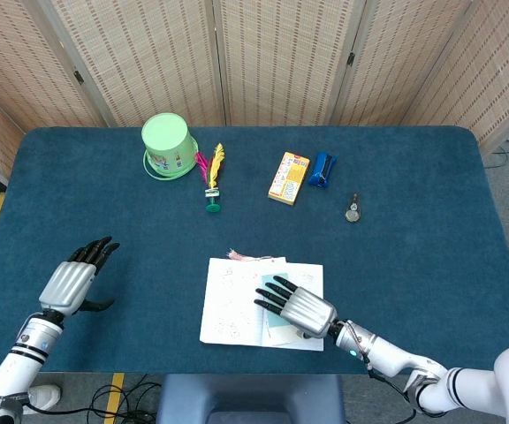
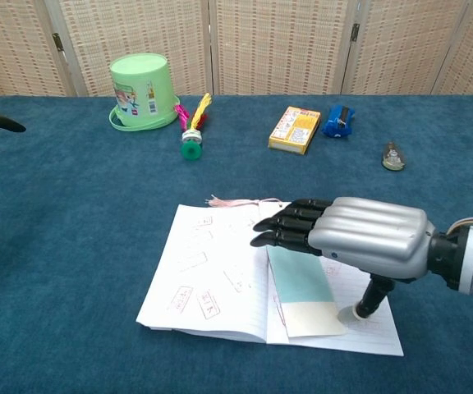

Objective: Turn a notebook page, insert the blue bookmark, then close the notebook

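Open white paper notebook (image 2: pixel 212 275): lying flat at 6 o'clock on the blue tabletop (image 1: pixel 414 238). Pale blue card bookmark (image 2: pixel 302 287): on the right page beside the spine. Right hand (image 2: pixel 360 238): flat above bookmark, fingers extended, grasping nothing. Left hand (image 1: pixel 76 278): at 8 o'clock, released, idle. Step judged: seating the bookmark; next, closing the cover. Green plastic bucket (image 1: pixel 168 146): 11 o'clock.
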Motion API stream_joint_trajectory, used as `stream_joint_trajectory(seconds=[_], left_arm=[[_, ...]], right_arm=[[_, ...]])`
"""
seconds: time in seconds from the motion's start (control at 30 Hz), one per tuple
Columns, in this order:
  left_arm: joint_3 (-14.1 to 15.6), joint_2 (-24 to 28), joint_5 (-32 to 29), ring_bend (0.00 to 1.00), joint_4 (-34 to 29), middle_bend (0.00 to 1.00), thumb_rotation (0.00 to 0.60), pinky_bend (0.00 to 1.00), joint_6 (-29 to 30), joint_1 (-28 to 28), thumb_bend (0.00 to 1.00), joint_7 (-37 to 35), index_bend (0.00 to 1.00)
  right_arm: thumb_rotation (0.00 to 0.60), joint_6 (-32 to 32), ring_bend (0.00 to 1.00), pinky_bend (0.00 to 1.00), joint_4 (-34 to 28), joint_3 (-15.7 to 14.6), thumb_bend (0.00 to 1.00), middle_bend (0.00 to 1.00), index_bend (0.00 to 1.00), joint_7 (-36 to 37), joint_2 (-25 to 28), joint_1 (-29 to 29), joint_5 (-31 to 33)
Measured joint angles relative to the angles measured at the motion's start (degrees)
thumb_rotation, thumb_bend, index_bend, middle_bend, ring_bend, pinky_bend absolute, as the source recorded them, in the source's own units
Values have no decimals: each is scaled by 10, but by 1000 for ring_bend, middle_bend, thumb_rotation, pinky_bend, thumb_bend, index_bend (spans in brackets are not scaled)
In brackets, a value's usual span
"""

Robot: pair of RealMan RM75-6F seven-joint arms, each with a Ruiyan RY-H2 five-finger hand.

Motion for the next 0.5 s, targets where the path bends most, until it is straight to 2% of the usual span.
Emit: stream_joint_trajectory(seconds=[0.33,0.4,0.5], left_arm=[[2,0,4,36,7,0,600,157,-1,4,225,-10,9],[2,-1,5,36,9,0,600,157,-2,5,225,-12,9],[2,-2,6,36,10,0,600,157,-2,6,225,-14,8]], right_arm=[[600,8,0,0,-5,9,18,26,0,-1,-10,7,-4],[600,9,0,0,-8,11,39,56,0,-1,-3,6,0],[600,5,0,0,-12,16,147,160,0,-7,9,5,13]])
